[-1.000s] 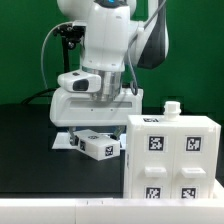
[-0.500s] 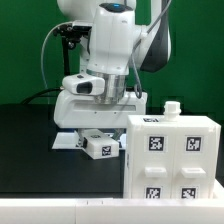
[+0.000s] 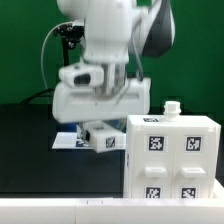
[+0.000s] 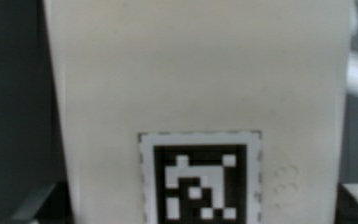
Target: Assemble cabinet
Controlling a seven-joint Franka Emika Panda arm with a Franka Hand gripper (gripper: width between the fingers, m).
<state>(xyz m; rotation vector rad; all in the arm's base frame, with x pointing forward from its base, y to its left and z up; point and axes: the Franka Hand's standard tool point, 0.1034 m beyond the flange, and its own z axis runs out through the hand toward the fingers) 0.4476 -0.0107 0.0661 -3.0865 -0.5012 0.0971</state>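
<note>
The assembly looks to be at a late stage. The cabinet box (image 3: pixel 170 160) stands upright on the near right of the black table (image 3: pixel 25 150). Its tagged front faces the exterior camera and a small white knob-like piece (image 3: pixel 172 105) sits on its top. Two flat panels can be seen fitted to it.

The arm is bent low over the middle of the table, to the left of the box and farther back. The gripper (image 3: pixel 100 130) has its jaws set partway in, clamped on the two sides of a tagged block (image 3: pixel 103 140). In the wrist view this long white piece fills the gap, with a dark finger (image 4: pixel 34 205) against one edge and its partner against the other. The block sits near the box's far left corner without touching it. The exterior view is too cramped there to show whether the block rests on the table or hangs just above it.

By this reading, one loose part is in hand and two are joined. Carrying it to the box and seating it remain to be done.
</note>
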